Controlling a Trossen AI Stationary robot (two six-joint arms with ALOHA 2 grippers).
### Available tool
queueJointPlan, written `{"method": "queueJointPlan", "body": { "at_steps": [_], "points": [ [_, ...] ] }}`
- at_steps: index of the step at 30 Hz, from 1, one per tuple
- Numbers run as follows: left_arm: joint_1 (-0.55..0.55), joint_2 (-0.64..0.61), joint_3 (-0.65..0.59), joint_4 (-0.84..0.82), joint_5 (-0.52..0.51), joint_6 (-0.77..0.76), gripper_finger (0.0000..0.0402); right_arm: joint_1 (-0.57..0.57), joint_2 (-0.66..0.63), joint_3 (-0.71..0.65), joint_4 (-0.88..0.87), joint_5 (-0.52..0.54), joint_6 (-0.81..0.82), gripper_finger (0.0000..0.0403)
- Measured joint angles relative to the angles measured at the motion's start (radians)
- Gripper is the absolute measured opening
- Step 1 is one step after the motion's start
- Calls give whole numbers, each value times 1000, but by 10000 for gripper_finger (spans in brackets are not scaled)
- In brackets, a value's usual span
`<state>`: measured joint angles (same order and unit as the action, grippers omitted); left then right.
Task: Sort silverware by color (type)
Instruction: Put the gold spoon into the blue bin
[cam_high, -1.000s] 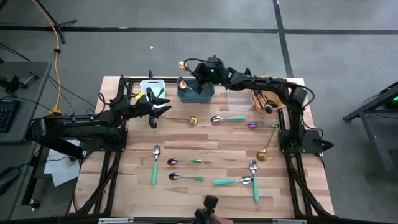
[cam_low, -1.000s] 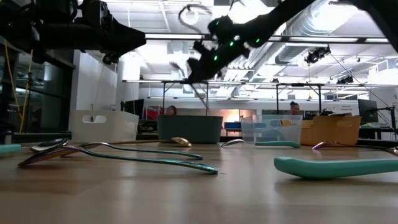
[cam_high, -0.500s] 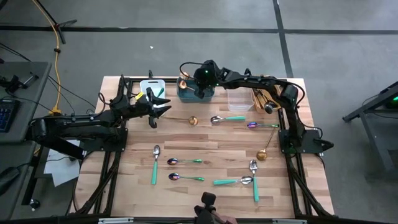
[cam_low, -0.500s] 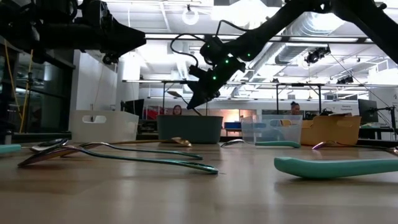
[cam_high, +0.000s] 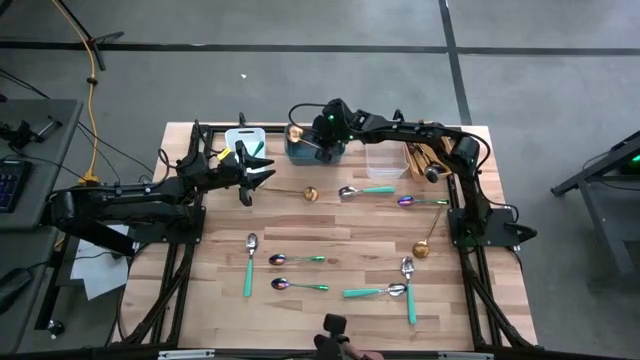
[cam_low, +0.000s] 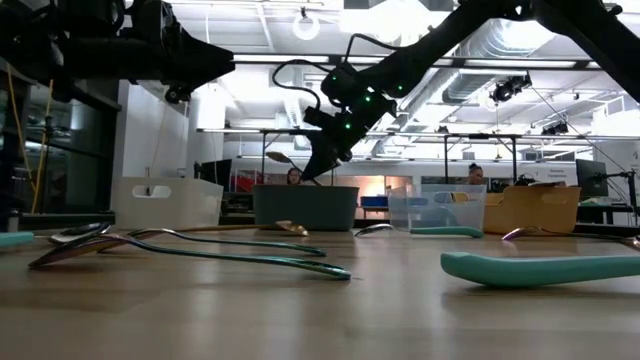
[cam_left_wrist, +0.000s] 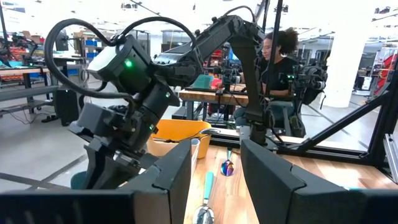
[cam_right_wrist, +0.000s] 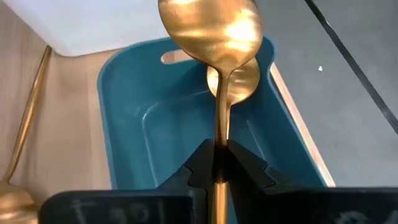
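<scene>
Gold spoon (cam_right_wrist: 219, 37) clamped in right tool (cam_right_wrist: 217, 163) over teal bin (cam_right_wrist: 130, 124), left tool (cam_left_wrist: 214, 180) held apart nr white bin (cam_high: 243, 139).

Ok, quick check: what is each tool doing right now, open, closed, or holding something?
Left tool: open, holding nothing, waiting beside the white bin.
Right tool: closed on a gold spoon, over the teal bin.

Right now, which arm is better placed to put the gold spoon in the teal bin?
The right. Its gripper holds the gold spoon above the teal bin; the left gripper waits apart.
</scene>
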<state>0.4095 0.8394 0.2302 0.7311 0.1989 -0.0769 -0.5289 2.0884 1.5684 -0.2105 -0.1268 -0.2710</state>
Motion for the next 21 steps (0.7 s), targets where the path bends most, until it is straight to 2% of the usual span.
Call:
{"method": "queueJointPlan", "body": {
  "at_steps": [16,21],
  "points": [
    [0,0,0,0,0,0,133,0,0,0,-10,7,5,38],
    [0,0,0,0,0,0,133,0,0,0,-11,13,45,68]
  ]
}}
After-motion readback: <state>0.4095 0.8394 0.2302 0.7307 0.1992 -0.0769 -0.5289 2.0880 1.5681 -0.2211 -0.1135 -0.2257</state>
